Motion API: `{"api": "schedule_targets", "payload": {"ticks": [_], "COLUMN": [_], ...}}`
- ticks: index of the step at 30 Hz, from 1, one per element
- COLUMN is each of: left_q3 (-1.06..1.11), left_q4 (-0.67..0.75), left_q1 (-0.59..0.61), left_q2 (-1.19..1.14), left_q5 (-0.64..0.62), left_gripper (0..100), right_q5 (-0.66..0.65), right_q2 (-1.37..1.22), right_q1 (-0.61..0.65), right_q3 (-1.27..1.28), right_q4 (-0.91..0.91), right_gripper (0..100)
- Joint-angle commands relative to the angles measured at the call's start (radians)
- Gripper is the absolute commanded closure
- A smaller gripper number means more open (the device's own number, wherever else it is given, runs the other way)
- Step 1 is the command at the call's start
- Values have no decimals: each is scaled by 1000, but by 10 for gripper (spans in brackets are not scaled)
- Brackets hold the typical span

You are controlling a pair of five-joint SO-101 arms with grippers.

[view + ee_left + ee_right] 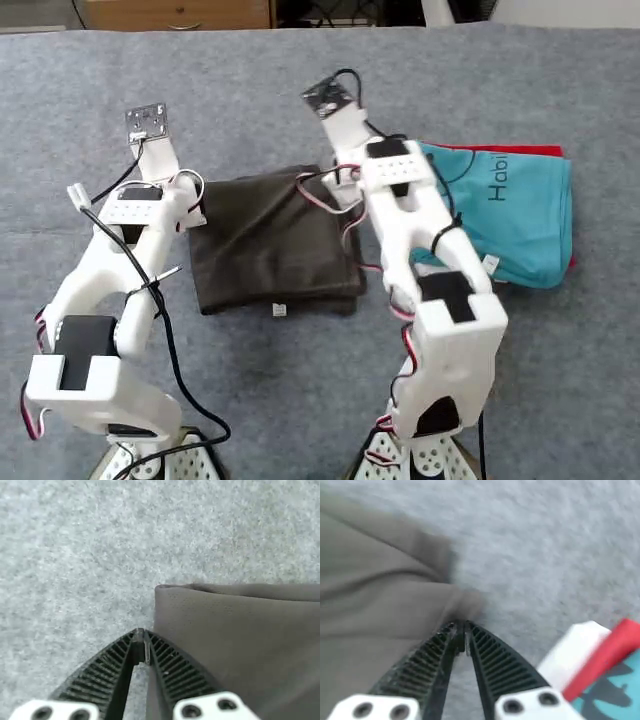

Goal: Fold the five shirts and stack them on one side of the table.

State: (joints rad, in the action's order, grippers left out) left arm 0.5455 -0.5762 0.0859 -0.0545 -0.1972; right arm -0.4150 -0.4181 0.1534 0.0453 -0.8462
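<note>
Mid-table: brown shirt point(272, 240) folded square, kinda rumpled; teal shirt point(510, 215) on red shirt point(545, 151) beside it | left claw point(140, 632) clenched at brown shirt's edge | right claw point(461, 625) clenched too, tips touching its corner

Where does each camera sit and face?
High view: fixed above the table, looking down on both arms, the dark shirt between them and the teal shirt.
Left wrist view: on the left arm, looking past the shut left gripper at the dark shirt's corner.
Right wrist view: on the right arm, past the shut right gripper at the dark shirt's edge and teal shirt.
Shared: all three show the dark shirt.
</note>
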Motion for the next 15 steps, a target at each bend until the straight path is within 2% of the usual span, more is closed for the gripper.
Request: {"api": "schedule_targets", "payload": {"ticks": [1, 5, 15], "left_q3": [-47, -45, -44], "left_q4": [-9, -11, -11], "left_q1": [56, 101, 97], "left_q2": [6, 8, 15], "left_q5": [0, 0, 2], "left_gripper": [971, 971, 971], "right_q5": [3, 2, 8], "right_q2": [-21, -61, 4], "right_q1": [-41, -54, -32], "right_q3": [-108, -171, -252], "right_q4": [-18, -66, -233], "right_gripper": [983, 983, 983]}}
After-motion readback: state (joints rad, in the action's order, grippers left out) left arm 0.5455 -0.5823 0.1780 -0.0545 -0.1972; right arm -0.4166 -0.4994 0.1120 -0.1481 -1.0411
